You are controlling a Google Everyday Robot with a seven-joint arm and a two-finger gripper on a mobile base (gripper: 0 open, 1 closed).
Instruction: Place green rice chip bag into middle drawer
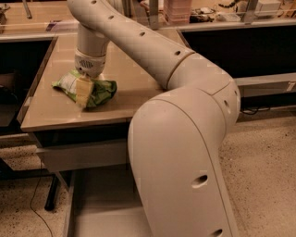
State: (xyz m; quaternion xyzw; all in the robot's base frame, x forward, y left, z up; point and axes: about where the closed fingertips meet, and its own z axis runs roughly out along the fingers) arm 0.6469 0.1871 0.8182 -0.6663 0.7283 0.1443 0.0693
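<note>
The green rice chip bag (pixel 102 90) lies crinkled on the tan countertop (pixel 55 109), near its front left. My gripper (pixel 84 90) hangs straight down from the arm's wrist (pixel 90 62) and sits on the bag's middle, covering part of its white label. The bag rests on the counter. The middle drawer (pixel 99 208) stands pulled out below the counter, a shallow grey tray with a low left wall (pixel 70 203). My arm's large white body hides its right part.
A grey closed drawer front (pixel 83 155) sits just under the countertop edge. Dark open bays flank the counter at left (pixel 11 88) and right (pixel 231 48). Clutter stands on the far counter (pixel 175 11). Speckled floor (pixel 263 162) lies to the right.
</note>
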